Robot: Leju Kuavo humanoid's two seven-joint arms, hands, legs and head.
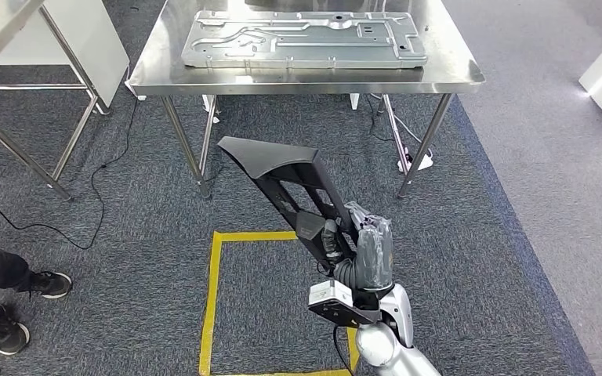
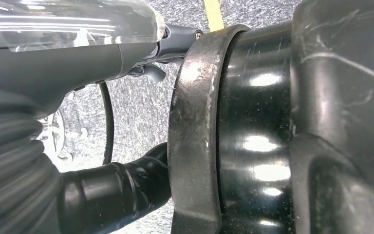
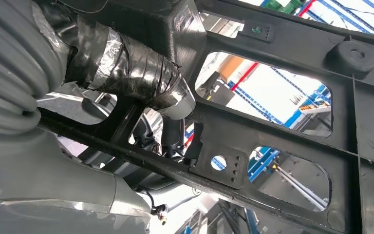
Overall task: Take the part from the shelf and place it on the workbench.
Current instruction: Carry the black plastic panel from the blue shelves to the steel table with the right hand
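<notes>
We have the part [image 1: 282, 176] off the shelf already: our right robot hand [image 1: 360, 247] grips the long black plastic frame near its lower end, fingers wrapped round one of its bars, and the part slants up and forward over the carpet towards the bench [image 1: 455, 74]. In the right wrist view the thumb [image 3: 141, 83] presses against the part's ribbed frame [image 3: 272, 122]. So we judge the pick-up done and the carry under way; what is left is to close the gap to the bench, which stands ahead and well apart, and lay the part down on it. A grey metal plate [image 1: 306, 39] already covers much of its top. Our left robot hand [image 2: 68, 53] hangs by our body; we cannot tell how its fingers lie.
</notes>
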